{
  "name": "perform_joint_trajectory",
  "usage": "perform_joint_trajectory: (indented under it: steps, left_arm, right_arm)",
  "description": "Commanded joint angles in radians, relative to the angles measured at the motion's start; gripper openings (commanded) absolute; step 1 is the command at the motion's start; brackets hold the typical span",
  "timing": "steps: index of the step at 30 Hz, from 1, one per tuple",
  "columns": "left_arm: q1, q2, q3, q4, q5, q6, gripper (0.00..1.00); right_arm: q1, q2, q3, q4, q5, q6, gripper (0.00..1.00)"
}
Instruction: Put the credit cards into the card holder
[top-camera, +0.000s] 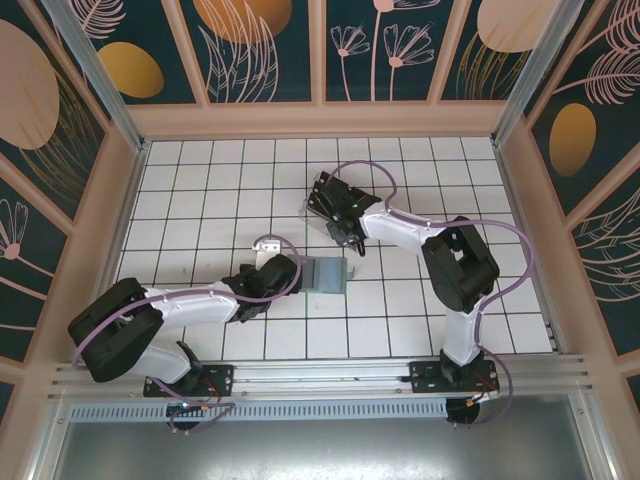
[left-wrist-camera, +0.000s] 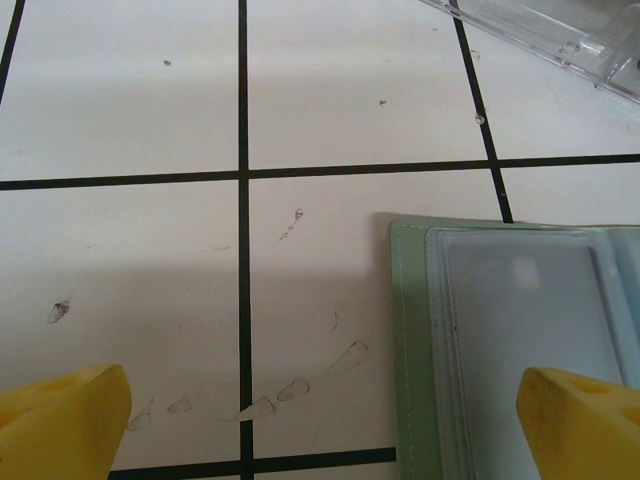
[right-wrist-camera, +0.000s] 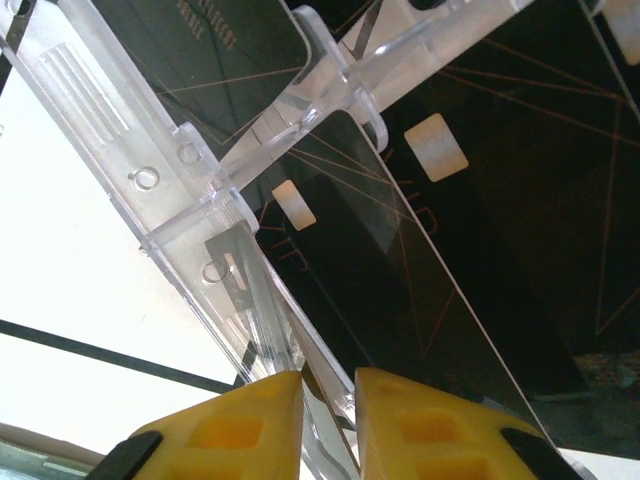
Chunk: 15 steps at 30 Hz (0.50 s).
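One left gripper (left-wrist-camera: 320, 425) hangs over the white tiled worktop (left-wrist-camera: 130, 100), its two yellow fingers spread wide apart. Under its right finger lies one grey-green card holder (left-wrist-camera: 480, 330), open, with its clear pockets facing up. Beyond it stands one clear slotted rack (right-wrist-camera: 180, 190). At least four black cards (right-wrist-camera: 330, 270) can be counted in it. At least three show a pale chip, and their faint lettering is unreadable. The right gripper (right-wrist-camera: 328, 420) has its fingers nearly together around a thin edge at the rack. Whether that edge is card or plastic, I cannot tell.
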<state>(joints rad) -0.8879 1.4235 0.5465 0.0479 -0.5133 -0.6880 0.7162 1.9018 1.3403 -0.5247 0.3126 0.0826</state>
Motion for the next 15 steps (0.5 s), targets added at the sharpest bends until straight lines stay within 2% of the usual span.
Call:
perform_joint_trajectory:
  steps: [1, 15]
  left_arm:
    - [0.011, -0.023, -0.002, -0.003, -0.005, 0.002, 0.99]
    - [0.012, -0.036, -0.005, -0.005, 0.003, -0.002, 0.99]
  right_arm:
    - [0.006, 0.017, 0.034, -0.017, -0.018, -0.050, 0.18]
    - [-0.020, -0.002, 0.023, 0.012, -0.172, -0.178, 0.09]
